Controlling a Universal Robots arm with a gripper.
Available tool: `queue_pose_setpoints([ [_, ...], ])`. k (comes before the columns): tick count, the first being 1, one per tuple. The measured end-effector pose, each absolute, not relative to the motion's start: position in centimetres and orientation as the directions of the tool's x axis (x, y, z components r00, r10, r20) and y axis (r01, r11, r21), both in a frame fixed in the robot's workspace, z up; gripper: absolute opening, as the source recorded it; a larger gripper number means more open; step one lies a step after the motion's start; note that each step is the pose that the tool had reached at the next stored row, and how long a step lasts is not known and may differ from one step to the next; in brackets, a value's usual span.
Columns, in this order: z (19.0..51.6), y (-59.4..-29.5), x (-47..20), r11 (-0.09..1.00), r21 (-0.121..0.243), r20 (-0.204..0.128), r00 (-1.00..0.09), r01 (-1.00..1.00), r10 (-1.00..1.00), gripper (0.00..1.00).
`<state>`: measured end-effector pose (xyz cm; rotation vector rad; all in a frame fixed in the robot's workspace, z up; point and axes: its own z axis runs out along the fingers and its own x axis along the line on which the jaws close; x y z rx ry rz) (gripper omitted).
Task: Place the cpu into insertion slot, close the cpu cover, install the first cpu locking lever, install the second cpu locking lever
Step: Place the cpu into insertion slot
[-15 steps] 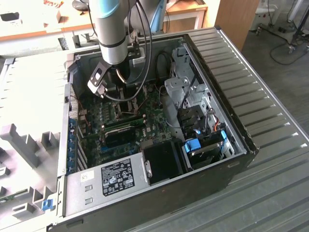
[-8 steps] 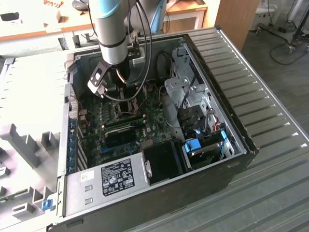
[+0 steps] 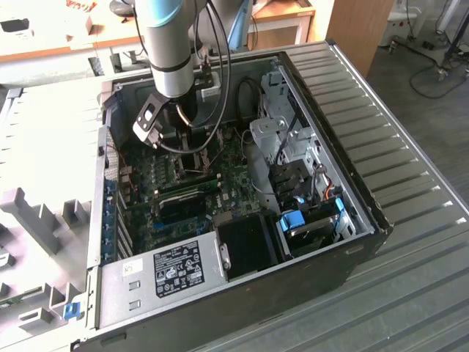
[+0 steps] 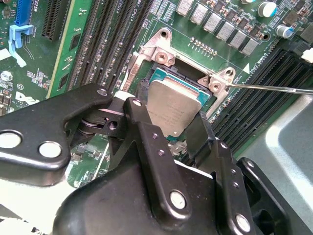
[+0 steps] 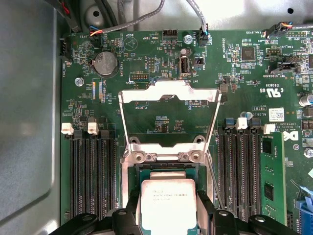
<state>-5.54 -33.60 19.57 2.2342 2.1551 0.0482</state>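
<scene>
Currently: gripper (image 5: 168,218) clamped on cpu (image 5: 167,203), fingers (image 4: 141,125) against two opposite edges. Cpu sits just over slot (image 5: 166,169), slot rim showing past cpu's far edge. Cover (image 5: 146,96) swung open at hinge side, window clear of slot. Lever (image 4: 274,88) released, angled aside. Memory slots (image 5: 93,176) flank both sides; side room tight.
</scene>
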Motion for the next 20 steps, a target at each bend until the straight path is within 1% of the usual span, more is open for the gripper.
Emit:
queue_pose_setpoints([
  [20,19.44,-33.6,-5.45,-0.037,0.05,-0.001,0.037,0.998,0.999,0.54],
])
